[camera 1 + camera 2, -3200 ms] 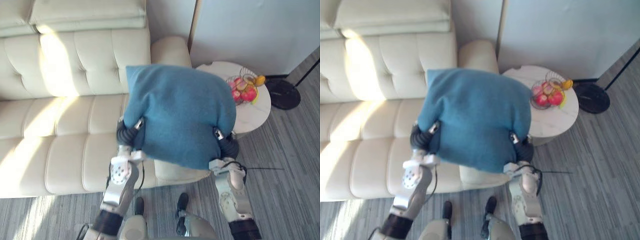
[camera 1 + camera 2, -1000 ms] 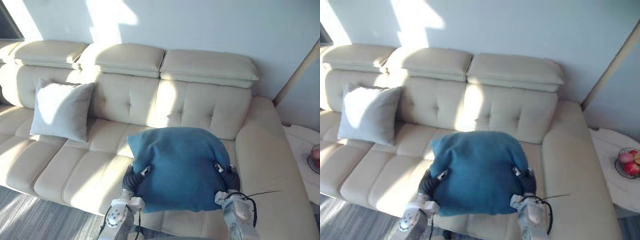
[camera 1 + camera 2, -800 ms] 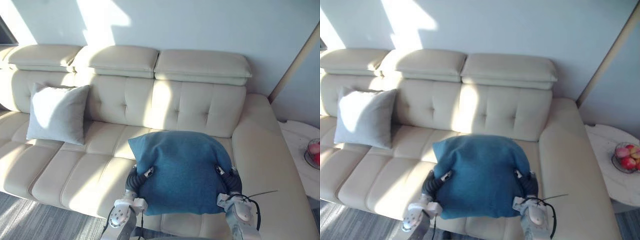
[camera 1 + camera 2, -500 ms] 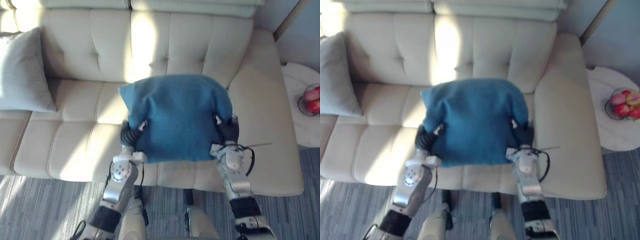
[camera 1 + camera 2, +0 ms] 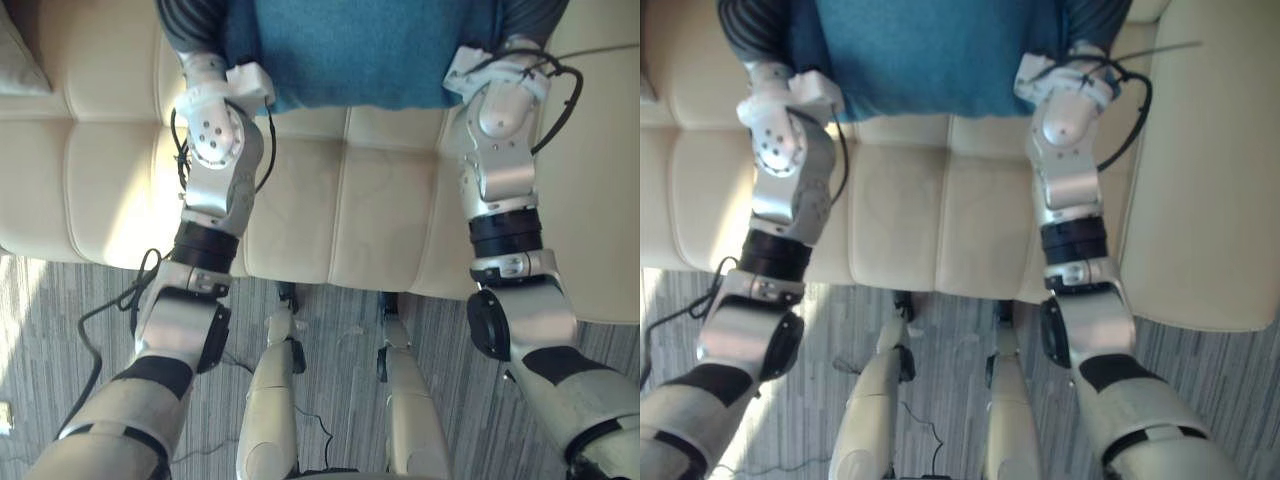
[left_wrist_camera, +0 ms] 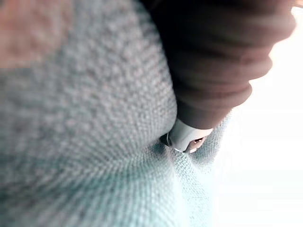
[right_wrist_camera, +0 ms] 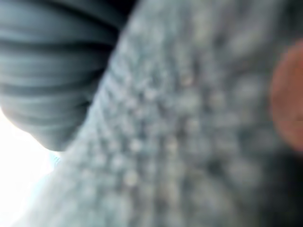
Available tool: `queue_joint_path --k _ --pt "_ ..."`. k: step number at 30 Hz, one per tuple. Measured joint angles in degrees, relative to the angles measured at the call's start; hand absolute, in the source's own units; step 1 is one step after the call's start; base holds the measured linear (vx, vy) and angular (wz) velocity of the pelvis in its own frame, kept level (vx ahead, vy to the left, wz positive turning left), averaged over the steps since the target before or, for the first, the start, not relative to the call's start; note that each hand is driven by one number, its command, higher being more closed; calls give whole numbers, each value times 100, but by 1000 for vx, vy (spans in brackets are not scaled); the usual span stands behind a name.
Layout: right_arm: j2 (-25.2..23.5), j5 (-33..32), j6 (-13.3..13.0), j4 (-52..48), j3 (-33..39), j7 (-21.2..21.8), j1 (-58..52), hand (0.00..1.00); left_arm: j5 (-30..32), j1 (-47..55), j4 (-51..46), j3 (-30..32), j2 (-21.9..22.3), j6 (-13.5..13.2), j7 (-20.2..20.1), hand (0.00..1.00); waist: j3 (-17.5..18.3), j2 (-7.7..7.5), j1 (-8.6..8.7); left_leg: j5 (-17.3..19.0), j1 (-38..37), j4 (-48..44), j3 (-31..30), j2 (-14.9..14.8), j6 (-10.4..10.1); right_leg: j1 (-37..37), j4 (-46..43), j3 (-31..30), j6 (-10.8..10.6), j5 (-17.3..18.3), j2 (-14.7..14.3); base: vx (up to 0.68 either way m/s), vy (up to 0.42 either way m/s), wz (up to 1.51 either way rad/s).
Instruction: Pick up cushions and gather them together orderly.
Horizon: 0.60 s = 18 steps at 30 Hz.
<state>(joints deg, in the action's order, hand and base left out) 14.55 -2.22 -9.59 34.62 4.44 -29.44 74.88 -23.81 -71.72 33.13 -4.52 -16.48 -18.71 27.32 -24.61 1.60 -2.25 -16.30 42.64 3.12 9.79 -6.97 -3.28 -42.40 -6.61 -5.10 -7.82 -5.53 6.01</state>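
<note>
Left eye view: blue cushion at the upper edge, pressed between the left hand and the right hand, one at each side edge. The dark ribbed covers of both hands are seen and the rest is cut off by the picture's upper edge, so whether either hand is clenched, released or grasping cannot be told. Beneath it, cream sofa, seat and front edge; the cushion's lower hem lies over the seat panels, whether touching or clear of them cannot be told. Corner of a pale grey cushion at the far left of the sofa, well apart from the blue one. Striped grey floor in front of the sofa. Right eye view: same arrangement, blue cushion centred between the two arms, over the seat toward the sofa's right end. Left wrist view: close knit of the blue cushion beside the hand's cover, fabric dimpled inward where the hand presses; grip itself unreadable. Right wrist view: the same knit against the ribbed cover, nothing further legible. Step in hand, as judged: two-handed carriage of the blue cushion, not yet set down. Next move, as judged: travel left along the sofa toward the pale grey cushion, with even inward pressure from both sides so the soft cushion does not slip, then lower it onto the seat just beside the grey one, edges aligned
</note>
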Motion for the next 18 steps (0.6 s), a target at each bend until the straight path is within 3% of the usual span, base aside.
queue_joint_path --k 3,4,5,6,10,18 --pt "-86 -2 56 287 15 -37 167 100 1 -168 417 130 65 115 -20 100 -38 -3 19 -10 327 -24 -11 2 8 -309 -22 22 -15 -10 41 39 20 4" --pt "-104 -1 54 292 6 -33 173 100 3 -209 588 184 139 153 -28 0 -38 -4 21 -10 447 -32 -15 6 7 -441 -57 36 -16 -9 49 41 6 1" --pt "-96 -4 48 305 16 -29 194 100 11 -244 659 244 169 158 -58 0 -38 -4 19 -10 530 -37 -23 4 8 -540 -103 51 -16 -9 48 45 5 -1" --pt "-89 -7 34 405 73 -26 308 0 16 -343 742 313 204 154 -95 0 -39 -6 25 -10 660 -53 -30 -6 7 -692 -170 79 -16 -9 43 0 0 0" --pt "-73 -150 -12 474 242 -5 460 0 53 -676 931 431 232 156 -298 0 -39 -9 14 -9 1152 -237 -10 -36 5 -1167 -327 108 -16 -8 41 -24 -9 -2" --pt "-61 -1415 -17 378 212 417 341 0 -55 -664 961 819 264 198 -632 0 -51 -29 -15 -64 1423 -225 68 -157 -114 -1553 -475 89 8 -94 -58 -66 -55 -8"
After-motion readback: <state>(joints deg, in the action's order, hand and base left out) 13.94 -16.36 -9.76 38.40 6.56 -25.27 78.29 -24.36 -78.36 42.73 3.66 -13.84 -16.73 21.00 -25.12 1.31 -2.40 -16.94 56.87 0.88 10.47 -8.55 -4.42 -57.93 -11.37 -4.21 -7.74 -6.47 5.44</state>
